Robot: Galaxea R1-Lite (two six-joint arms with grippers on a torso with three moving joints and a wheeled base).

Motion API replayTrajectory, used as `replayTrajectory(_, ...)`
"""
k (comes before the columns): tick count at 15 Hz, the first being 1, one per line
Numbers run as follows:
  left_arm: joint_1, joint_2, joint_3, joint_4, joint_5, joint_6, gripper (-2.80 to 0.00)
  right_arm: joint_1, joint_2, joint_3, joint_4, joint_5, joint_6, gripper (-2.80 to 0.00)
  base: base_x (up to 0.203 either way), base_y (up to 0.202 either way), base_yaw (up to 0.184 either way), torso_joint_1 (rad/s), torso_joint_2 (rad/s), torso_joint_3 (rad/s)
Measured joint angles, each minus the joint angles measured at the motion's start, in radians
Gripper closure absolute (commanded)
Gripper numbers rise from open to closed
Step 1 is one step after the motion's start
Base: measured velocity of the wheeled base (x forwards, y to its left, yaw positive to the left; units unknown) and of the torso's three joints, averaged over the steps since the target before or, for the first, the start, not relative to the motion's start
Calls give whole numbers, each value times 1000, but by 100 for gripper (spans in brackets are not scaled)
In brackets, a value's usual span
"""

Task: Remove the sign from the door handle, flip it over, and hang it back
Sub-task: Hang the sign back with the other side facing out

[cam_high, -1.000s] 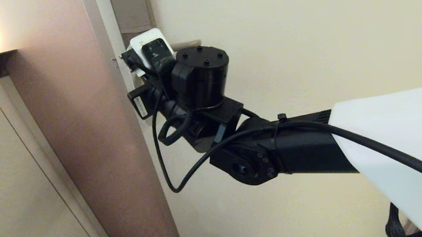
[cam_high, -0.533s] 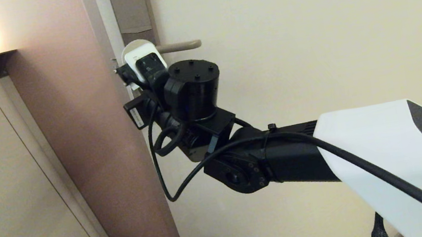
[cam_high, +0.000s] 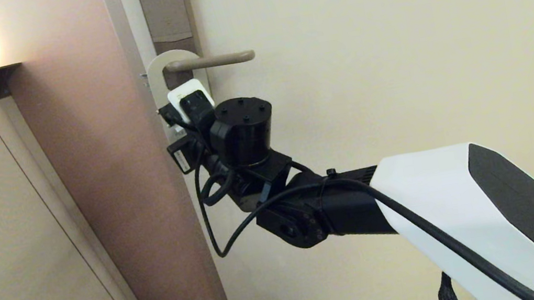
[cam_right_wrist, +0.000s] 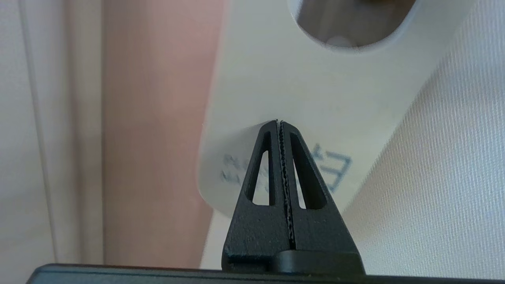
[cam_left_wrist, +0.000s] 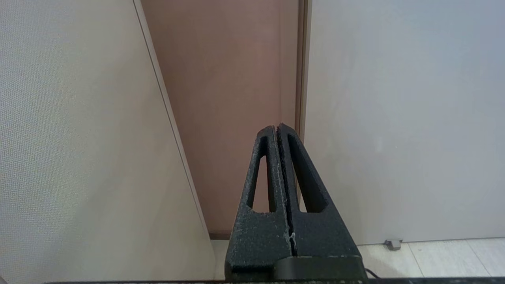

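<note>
Right gripper (cam_right_wrist: 279,123) was clenched with nothing visibly between its fingers, tips just before the sign (cam_right_wrist: 315,98). Sign hung above it on the door handle (cam_high: 211,61), white side out. Looked thin, light, bendy; best pinched at the lower edge. Left gripper (cam_left_wrist: 278,128) clenched, parked.

right arm (cam_high: 467,215): white shell, black joints | black cable (cam_high: 215,231) looped, zip-tied | end effector (cam_right_wrist: 281,122): textured black, seemingly slotted fingers

One sign (cam_high: 157,73), one door handle (cam_high: 216,60).
</note>
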Motion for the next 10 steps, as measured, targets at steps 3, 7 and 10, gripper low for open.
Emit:
replayTrajectory(3,0,0,0,0,0,0,0,-14,11,-2,-1,0,-3,0,0,0,0,0,0,0)
replayTrajectory(7,0,0,0,0,0,1,0,-19,32,-7,0,0,-20,0,0,0,0,0,0,0)
replayTrajectory(10,0,0,0,0,-1,0,0,-19,28,-7,1,1,-15,0,0,0,0,0,0,0)
